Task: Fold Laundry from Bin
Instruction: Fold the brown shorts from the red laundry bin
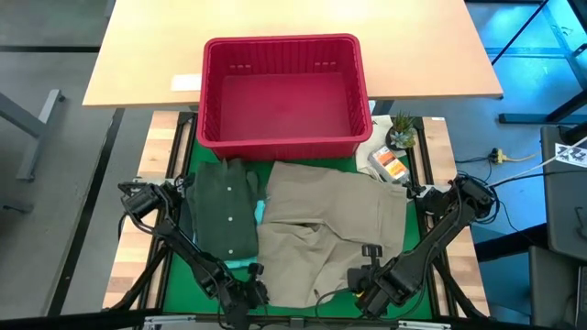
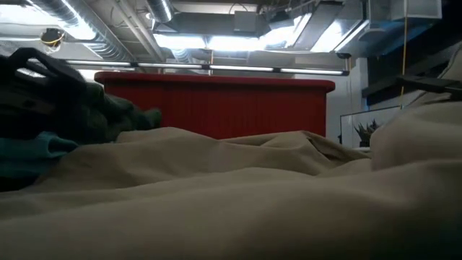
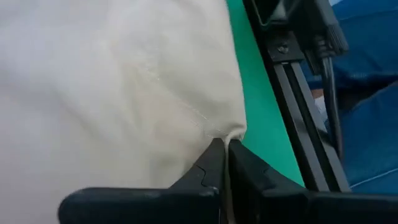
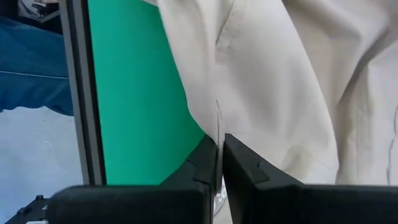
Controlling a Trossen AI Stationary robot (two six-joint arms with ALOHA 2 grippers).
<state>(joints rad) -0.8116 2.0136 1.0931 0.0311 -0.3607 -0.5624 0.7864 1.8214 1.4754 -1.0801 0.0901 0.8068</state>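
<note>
Now both the left end effector (image 3: 222,163) and right end effector (image 4: 220,160) pinch the beige-tan garment's (image 1: 330,229) near hem; lifting evenly together should prevent bunching.

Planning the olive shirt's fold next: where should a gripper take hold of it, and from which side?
Probably the dark olive shirt at its near hem corners, coming from the near table edge: it lies flat, lengthwise toward the red bin, and the beige garment crowds its right side.
</note>
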